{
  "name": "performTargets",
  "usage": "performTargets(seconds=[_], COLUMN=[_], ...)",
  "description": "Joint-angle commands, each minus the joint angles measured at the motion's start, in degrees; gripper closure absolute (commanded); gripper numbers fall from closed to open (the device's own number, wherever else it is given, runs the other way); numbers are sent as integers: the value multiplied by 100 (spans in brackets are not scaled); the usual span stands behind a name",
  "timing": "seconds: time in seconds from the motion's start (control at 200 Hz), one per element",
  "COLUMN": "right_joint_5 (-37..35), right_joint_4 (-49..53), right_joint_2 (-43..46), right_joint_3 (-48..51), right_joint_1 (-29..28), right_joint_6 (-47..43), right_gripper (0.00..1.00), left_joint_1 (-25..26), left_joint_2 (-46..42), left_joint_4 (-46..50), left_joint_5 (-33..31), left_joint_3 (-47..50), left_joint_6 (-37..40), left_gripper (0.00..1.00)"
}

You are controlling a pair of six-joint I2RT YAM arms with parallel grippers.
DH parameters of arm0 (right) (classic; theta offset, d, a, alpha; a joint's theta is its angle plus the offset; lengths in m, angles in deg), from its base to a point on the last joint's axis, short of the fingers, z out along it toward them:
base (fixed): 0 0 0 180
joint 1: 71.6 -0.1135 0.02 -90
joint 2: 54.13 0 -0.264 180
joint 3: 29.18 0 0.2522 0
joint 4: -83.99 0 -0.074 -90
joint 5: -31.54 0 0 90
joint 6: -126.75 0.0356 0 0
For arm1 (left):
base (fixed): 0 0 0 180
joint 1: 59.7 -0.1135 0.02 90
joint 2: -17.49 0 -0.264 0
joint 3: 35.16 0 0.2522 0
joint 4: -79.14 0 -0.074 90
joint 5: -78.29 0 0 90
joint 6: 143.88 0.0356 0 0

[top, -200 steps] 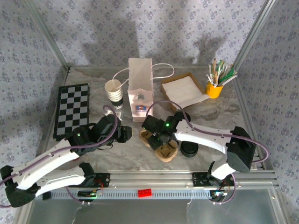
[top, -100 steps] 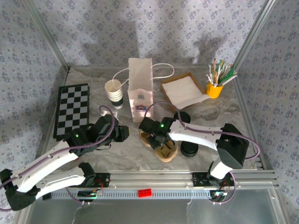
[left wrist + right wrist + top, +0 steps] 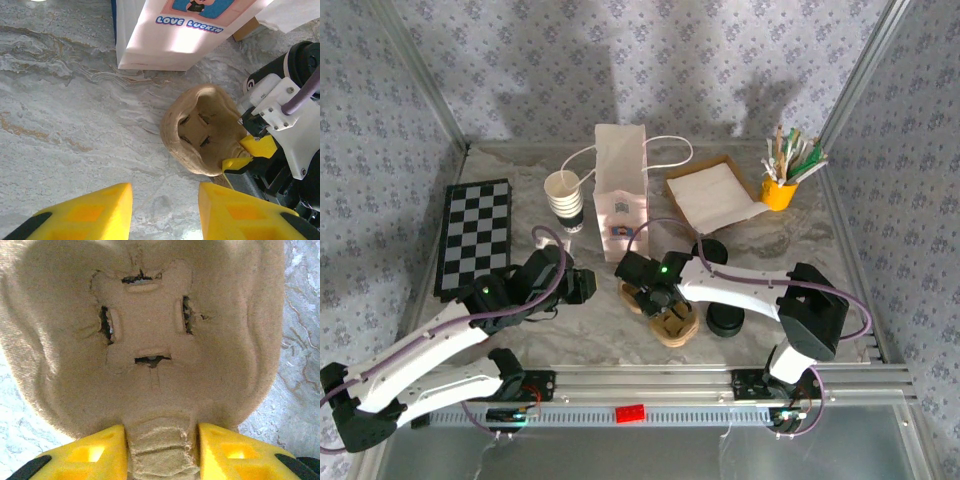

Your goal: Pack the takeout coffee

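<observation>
top external / pulp tray [image 3: 675, 322]: lies flat on the bench [image 3: 600, 335], a little right of centre and toward the near edge, just in front of the paper bag [image 3: 620, 195]. Its near well is bare.
top external / right gripper [image 3: 656, 302]: down on the middle of the tray. Its arm reaches in from the near right corner.
top external / left gripper [image 3: 588, 288]: left of the tray, apart from it, pointing toward it.
top external / lid stack [image 3: 725, 320]: black, just right of the tray.
top external / black round top [image 3: 708, 250]: behind the right forearm. Cannot tell whether this is the lidded cup.
top external / cup stack [image 3: 565, 197]: lidless, left of the bag, toward the far edge.
left wrist / left gripper state: yellow fingers [image 3: 85, 212] parted partway, bare bench between them, nothing held.
left wrist / tray: ahead of the fingers, one well facing the camera, empty. The right gripper's yellow tips sit at its waist on the right side.
right wrist / right gripper state: both fingers pressed against the sides of the tray's narrow centre ridge, which fills the gap between them.
right wrist / tray well: empty, with four slits around a square floor.
</observation>
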Motion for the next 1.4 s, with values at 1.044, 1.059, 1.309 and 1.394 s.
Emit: performTargets(seconds=[1.044,1.059,1.309,1.394], right_joint_5=[912,931,1074,1090], right_joint_4=[1219,1228,1372,1394], right_joint_2=[2599,2626,2854,2846], right_joint_3=[487,501,515,471], right_joint_1=[1132,1164,1525,1579], right_joint_6=[743,736,578,510], right_gripper=[66,66,65,65], left_joint_1=[699,712,711,651], left_joint_2=[1399,1478,2714,3141], left_joint_4=[-617,-649,-993,-1082], left_joint_5=[567,581,215,304], left_joint_3=[-233,-229,-387,-468], left_joint_6=[-1209,-1263,-1783,-1928], left_gripper=[50,49,34,31])
